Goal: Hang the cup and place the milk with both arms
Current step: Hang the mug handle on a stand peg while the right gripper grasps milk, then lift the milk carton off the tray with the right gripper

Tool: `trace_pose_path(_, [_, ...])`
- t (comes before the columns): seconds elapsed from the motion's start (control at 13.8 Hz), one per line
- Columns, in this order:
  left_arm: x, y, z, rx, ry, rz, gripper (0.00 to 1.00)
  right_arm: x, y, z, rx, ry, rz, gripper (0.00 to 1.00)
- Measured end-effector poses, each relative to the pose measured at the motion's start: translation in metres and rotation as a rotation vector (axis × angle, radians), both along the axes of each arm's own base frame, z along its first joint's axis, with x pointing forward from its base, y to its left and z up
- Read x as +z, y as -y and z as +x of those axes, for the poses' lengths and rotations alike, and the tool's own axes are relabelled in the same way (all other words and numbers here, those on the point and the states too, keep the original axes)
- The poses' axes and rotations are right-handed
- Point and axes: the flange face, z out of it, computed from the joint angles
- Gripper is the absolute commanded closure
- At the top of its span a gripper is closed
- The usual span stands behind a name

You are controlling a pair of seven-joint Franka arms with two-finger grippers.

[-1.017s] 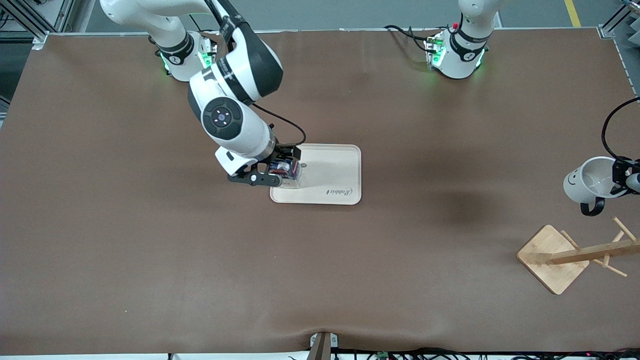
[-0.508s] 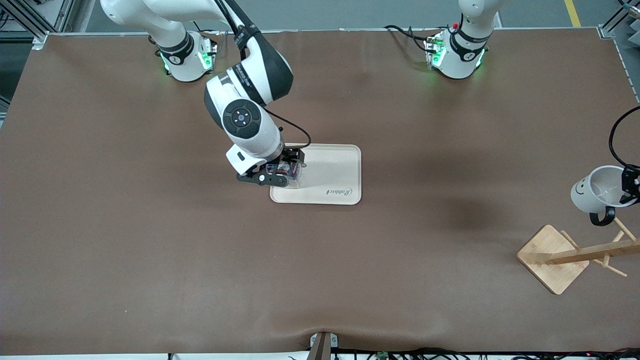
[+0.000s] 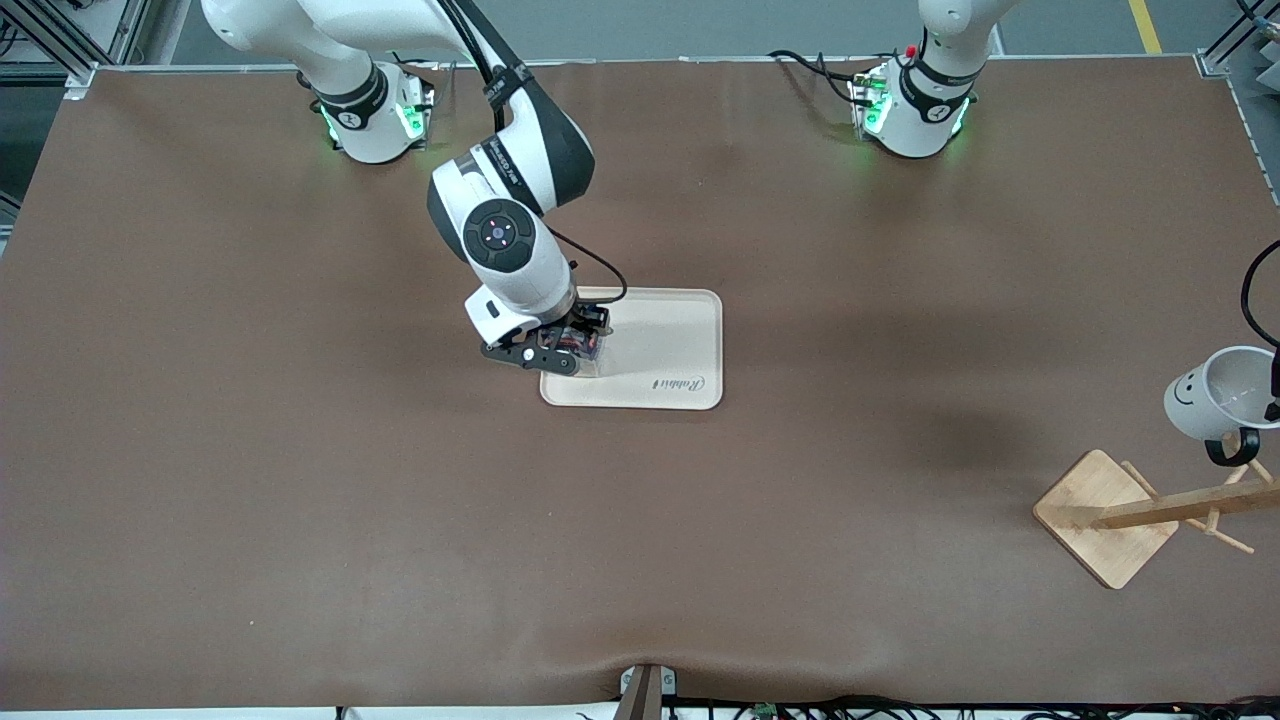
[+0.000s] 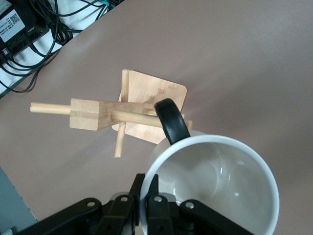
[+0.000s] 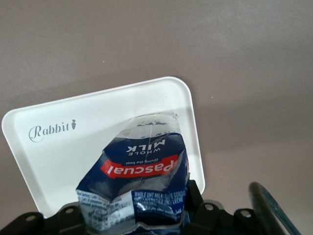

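The white cup with a smiley face hangs tilted in my left gripper, which is shut on its rim. Its black handle is just over a peg of the wooden rack. The left gripper is almost out of the front view, at the left arm's end of the table. My right gripper is closing around the dark-blue milk carton, which stands on the corner of the pale tray toward the right arm's end. The carton's cap is hidden.
The rack has a square bamboo base, a leaning post and several pegs. The tray carries a "Rabbit" mark and the milk carton. The table is covered in brown cloth. Cables lie past the table edge.
My left gripper has carried the cup nearer to the front camera, to the rack's pegs. My right arm has shifted toward the tray, where the milk still stands on the corner.
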Motion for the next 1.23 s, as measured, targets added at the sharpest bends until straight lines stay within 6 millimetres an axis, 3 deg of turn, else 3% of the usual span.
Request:
trace_pose_path(0.07, [-0.002, -0.002, 0.000, 0.002, -0.001, -0.002, 0.82, 0.009, 0.003, 0.006, -0.025, 0.008, 0.003, 1.00])
trace_pose_path(0.15, [-0.003, -0.003, 0.000, 0.004, -0.002, -0.003, 0.56, 0.025, 0.009, 0.015, -0.058, 0.015, 0.007, 1.00])
trace_pose_path(0.22, [-0.003, -0.004, 0.001, 0.006, 0.000, -0.004, 0.22, 0.044, 0.020, 0.026, -0.091, 0.013, 0.008, 1.00])
trace_pose_path(0.29, [-0.002, -0.005, 0.001, 0.007, 0.004, -0.006, 0.00, 0.063, 0.035, 0.038, -0.118, 0.001, 0.005, 1.00])
trace_pose_path(0.51, [0.004, -0.003, 0.003, 0.012, 0.019, -0.026, 0.00, 0.098, 0.112, 0.073, -0.224, -0.019, -0.032, 1.00])
trace_pose_path(0.8, [0.016, 0.007, 0.004, 0.086, 0.040, -0.040, 0.00, 0.113, 0.262, 0.109, -0.213, -0.058, -0.073, 1.00])
trace_pose_path(1.02, [0.040, 0.032, -0.007, 0.250, 0.013, -0.058, 0.00, 0.099, 0.375, 0.117, -0.146, -0.086, -0.046, 1.00])
trace_pose_path(1.23, [0.067, 0.074, -0.024, 0.468, -0.029, -0.070, 0.00, 0.059, 0.469, 0.109, -0.051, -0.069, -0.007, 1.00])
